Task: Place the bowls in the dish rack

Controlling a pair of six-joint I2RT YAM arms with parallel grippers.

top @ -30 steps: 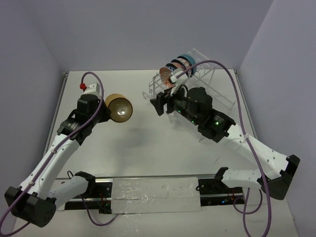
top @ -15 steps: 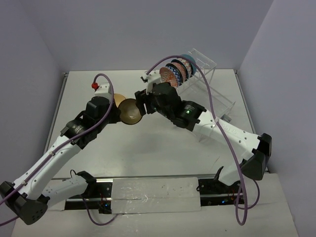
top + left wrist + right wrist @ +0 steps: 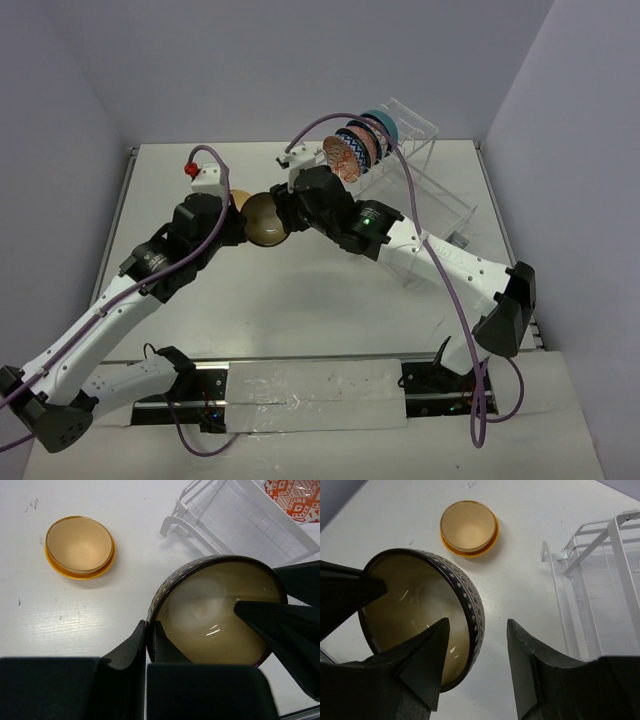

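A tan bowl [image 3: 265, 220] [image 3: 220, 610] [image 3: 415, 605] with a dark dotted outside hangs on edge above the table. My left gripper [image 3: 238, 225] [image 3: 149, 630] is shut on its rim. My right gripper [image 3: 283, 212] [image 3: 479, 625] is open and straddles the opposite rim: one finger sits inside the bowl, the other stands clear outside it. An orange-yellow bowl [image 3: 79, 545] [image 3: 468, 527] lies upright on the table, mostly hidden behind the left gripper in the top view. The dish rack [image 3: 425, 165] [image 3: 225, 520] [image 3: 600, 595] stands at the back right.
Several bowls stand on edge in the rack's top, among them a reddish-pink patterned one [image 3: 340, 157] [image 3: 295, 495], a blue-zigzag one [image 3: 360, 140] and a blue one [image 3: 382, 122]. The right arm's purple cable [image 3: 400, 165] loops over the rack.
My right arm has swung left from the rack to the tan bowl and its jaws have narrowed around the rim. The left arm has carried the bowl a little to the right.
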